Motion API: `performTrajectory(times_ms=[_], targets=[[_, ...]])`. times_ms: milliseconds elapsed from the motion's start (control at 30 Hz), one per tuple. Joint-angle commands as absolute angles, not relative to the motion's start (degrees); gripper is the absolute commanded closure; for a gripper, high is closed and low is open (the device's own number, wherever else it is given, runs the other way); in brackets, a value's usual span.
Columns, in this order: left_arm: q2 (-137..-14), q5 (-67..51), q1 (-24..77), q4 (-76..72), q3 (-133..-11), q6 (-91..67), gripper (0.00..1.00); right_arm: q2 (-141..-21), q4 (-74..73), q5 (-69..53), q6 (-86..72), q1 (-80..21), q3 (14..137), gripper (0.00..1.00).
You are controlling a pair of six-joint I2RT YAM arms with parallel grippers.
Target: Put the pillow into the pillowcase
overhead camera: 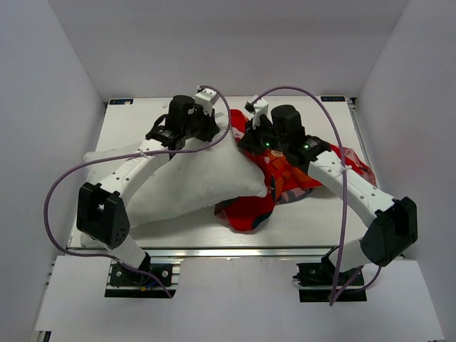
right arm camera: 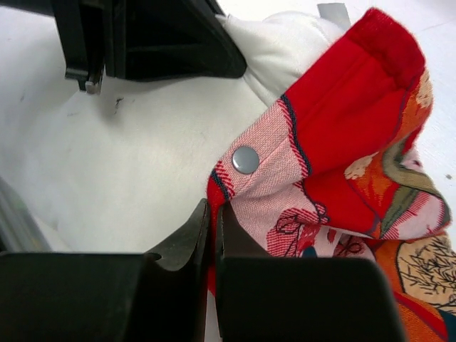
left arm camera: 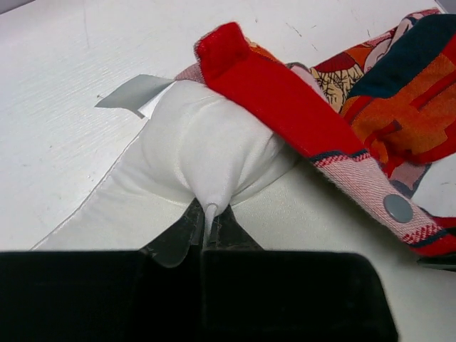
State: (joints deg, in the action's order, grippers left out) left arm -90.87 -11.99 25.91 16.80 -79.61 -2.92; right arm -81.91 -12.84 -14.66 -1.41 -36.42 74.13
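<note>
The white pillow (overhead camera: 189, 182) lies across the left and middle of the table. Its far corner (left arm camera: 206, 142) is outside the red printed pillowcase (overhead camera: 288, 171), whose rim lies beside it. My left gripper (left arm camera: 209, 214) is shut on a pinch of white pillow fabric just behind that corner. My right gripper (right arm camera: 216, 214) is shut on the pillowcase's opening edge (right arm camera: 342, 114), beside a grey snap button (right arm camera: 246, 159). The two grippers sit close together at the table's far middle (overhead camera: 228, 132).
A grey label (left arm camera: 135, 91) sticks out from the pillow corner. The white table (overhead camera: 313, 221) is ringed by white walls on three sides. Purple cables (overhead camera: 313, 96) loop above both arms. Only one snap shows on the case's hem.
</note>
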Motion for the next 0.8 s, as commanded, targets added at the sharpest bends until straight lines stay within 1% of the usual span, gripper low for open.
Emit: performTrajectory(times_ms=[0,67,100,133,167,200,233,267,333,367,433,467,500,600,633,700,767], targets=[[-92.0,-13.4,24.9,8.5,-82.0,-0.7,1.0,-84.3,-10.2,-12.7,-0.3,-36.8,77.1,1.0],[-94.0,-13.0,24.6,8.4,-80.9,-1.0,1.0,-85.5,-10.1,-12.1,0.1,-36.8,77.2,1.0],[-94.7,-12.4,24.6,8.4,-80.3,-1.1,1.0,-85.6,-9.9,-11.5,1.7,-36.8,77.2,0.95],[-95.4,-10.7,24.6,8.8,-79.6,-1.6,1.0,-85.4,-9.8,-11.3,2.5,-36.7,77.2,0.93],[-95.7,-9.7,24.3,8.9,-78.1,-1.8,0.99,-85.1,-10.0,-10.6,2.9,-36.7,77.3,0.87],[-95.9,-9.0,24.0,9.0,-77.4,-2.3,0.93,-84.4,-10.0,-10.4,3.3,-36.2,77.3,0.83],[-95.8,-8.0,23.6,9.1,-76.5,-2.6,0.71,-83.9,-10.1,-10.1,3.7,-36.0,77.2,0.8],[-95.6,-7.6,22.6,9.1,-75.1,-3.1,0.59,-83.4,-10.2,-9.5,4.6,-35.7,77.2,0.74],[-94.6,-6.9,20.8,9.8,-74.4,-3.9,0.37,-81.7,-10.7,-9.3,5.2,-34.4,76.9,0.69],[-94.0,-6.3,20.5,10.3,-74.3,-3.9,0.33,-81.0,-11.0,-9.4,5.4,-33.8,76.8,0.65],[-91.7,-5.5,19.5,12.2,-74.9,-3.3,0.26,-78.9,-11.9,-9.8,5.6,-31.7,76.3,0.62],[-90.6,-5.3,19.4,12.8,-75.7,-3.1,0.15,-78.1,-12.3,-9.8,6.0,-30.5,76.0,0.58],[-89.6,-5.2,19.4,13.9,-76.5,-2.0,0.09,-76.7,-12.7,-9.9,6.1,-29.9,75.8,0.57],[-85.6,-6.1,19.4,21.0,-79.9,-1.1,0.07,-73.7,-14.9,-11.9,7.2,-27.3,74.3,0.55],[-84.3,-6.9,19.4,22.1,-80.1,-1.0,0.07,-73.0,-16.3,-13.6,7.6,-27.0,72.8,0.52],[-79.6,-11.0,19.4,23.8,-79.2,-1.8,0.03,-70.4,-19.1,-15.2,9.3,-26.5,68.9,0.52],[-74.5,-16.3,19.9,24.2,-77.4,-3.7,0.02,-67.9,-20.7,-16.3,9.6,-26.6,65.6,0.52]])
